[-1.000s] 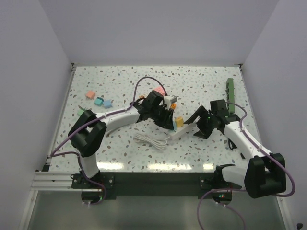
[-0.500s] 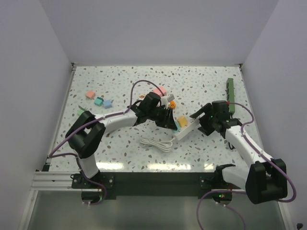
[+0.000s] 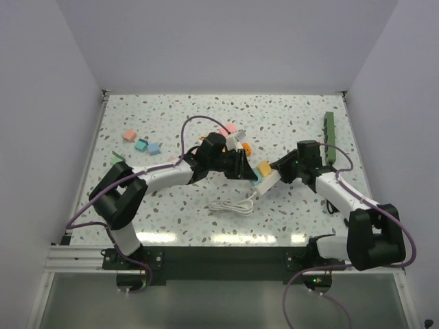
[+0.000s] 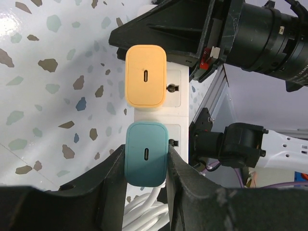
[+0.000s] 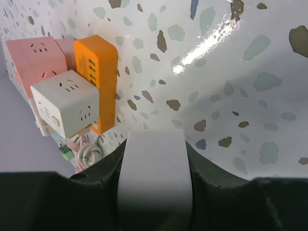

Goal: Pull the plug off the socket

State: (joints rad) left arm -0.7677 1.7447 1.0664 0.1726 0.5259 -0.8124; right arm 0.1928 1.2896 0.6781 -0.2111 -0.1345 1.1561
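nothing is out yet: the left gripper (image 4: 147, 166) pinches the teal plug (image 4: 147, 149) seated in the power strip (image 4: 179, 98), the right gripper (image 5: 153, 163) clamps the strip's end; the pull remains.

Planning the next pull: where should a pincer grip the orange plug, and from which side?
Probably grip the orange plug by its two long flat flanks, coming straight onto its face. Its short ends are crowded: the teal plug at one, the right pincer, clamped on the power strip, at the other.
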